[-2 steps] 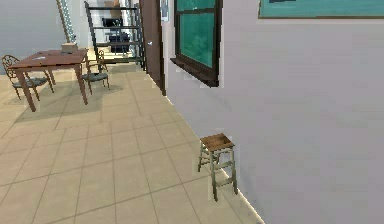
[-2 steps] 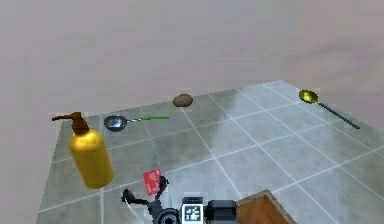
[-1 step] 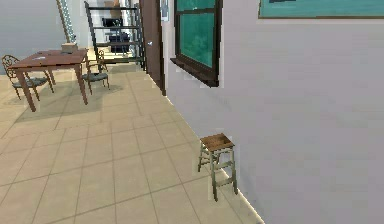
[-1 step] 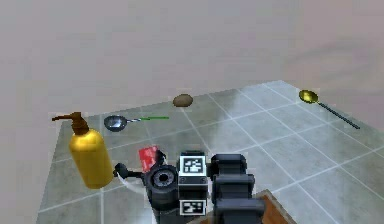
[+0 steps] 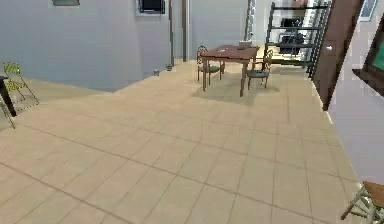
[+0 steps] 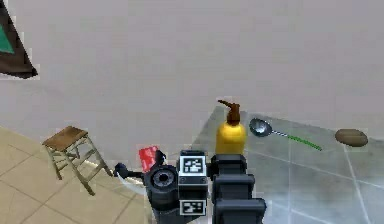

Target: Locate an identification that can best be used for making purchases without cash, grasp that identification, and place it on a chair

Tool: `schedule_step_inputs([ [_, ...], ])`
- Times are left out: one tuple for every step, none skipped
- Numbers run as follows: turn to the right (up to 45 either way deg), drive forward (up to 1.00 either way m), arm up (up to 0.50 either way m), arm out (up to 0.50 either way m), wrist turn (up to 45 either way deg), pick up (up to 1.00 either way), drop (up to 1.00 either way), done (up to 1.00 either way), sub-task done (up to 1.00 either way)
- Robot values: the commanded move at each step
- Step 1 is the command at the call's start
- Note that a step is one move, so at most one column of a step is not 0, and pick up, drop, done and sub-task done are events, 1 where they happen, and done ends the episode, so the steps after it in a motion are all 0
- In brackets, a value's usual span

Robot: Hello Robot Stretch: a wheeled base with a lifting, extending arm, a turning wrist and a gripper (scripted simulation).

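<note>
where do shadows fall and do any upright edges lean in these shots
forward view: even light, a soft shadow on the floor under the table, and the dark panel at the right edge leans only in the picture; arm side view: flat light, no glare on the yellow bottle or the grey surface beneath it.

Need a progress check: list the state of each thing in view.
Red thing, hangs at the fingers, clear of floor and counter: held.
Stool, upright on the floor.
Pump bottle, upright on the counter.
Ladle, lying on the counter.
Table, upright, chairs drawn up to it.
</note>
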Motion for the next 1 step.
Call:
schedule_step_inputs([
  [-39.0, 0.0, 0.0, 0.0, 0.0, 0.0, 0.0, 0.0, 0.0],
])
